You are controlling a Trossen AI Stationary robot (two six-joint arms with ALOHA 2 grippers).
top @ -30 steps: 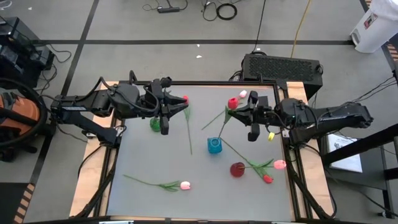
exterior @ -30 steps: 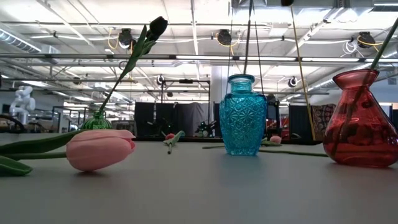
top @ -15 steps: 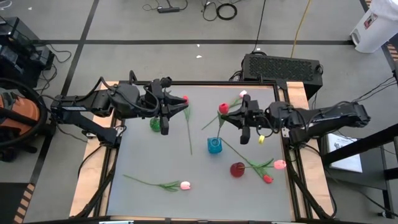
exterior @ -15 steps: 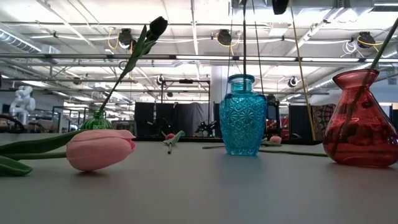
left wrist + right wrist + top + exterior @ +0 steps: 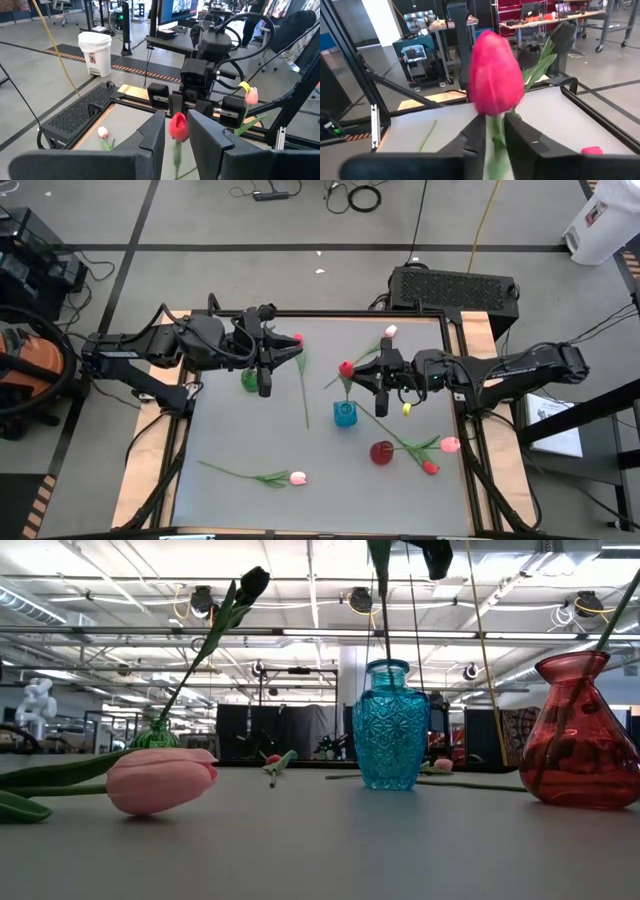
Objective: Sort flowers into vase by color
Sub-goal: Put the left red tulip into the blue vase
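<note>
My right gripper (image 5: 360, 375) is opening around a red tulip (image 5: 345, 368), its head above the blue vase (image 5: 345, 414). In the low view the stem (image 5: 384, 610) runs down to the vase's mouth (image 5: 388, 664). My left gripper (image 5: 285, 360) waits open beside the green vase (image 5: 248, 380), where a near-black tulip (image 5: 252, 582) stands. Its wrist view shows the same red tulip (image 5: 178, 127) far off between its fingers. The red vase (image 5: 382, 451) holds stems. My right gripper's two fingers are parting around the red tulip's stem (image 5: 495, 136) just below the head (image 5: 495, 80). The fingers come level from the table's right, across the stem. The tulip hangs nearly upright, its lower end at the blue vase's mouth.
Loose tulips lie on the table: a red one (image 5: 297, 338) by my left gripper, a pink one (image 5: 390, 332) at the far edge, and a pink one (image 5: 297, 477) near the front (image 5: 160, 780). Pink (image 5: 450, 444) and red (image 5: 430, 467) heads lean out of the red vase.
My right gripper has moved toward the table's left, carrying the red tulip's head from right of the blue vase to above it. The stem has swung from slanting to nearly upright, its lower end staying at the vase.
</note>
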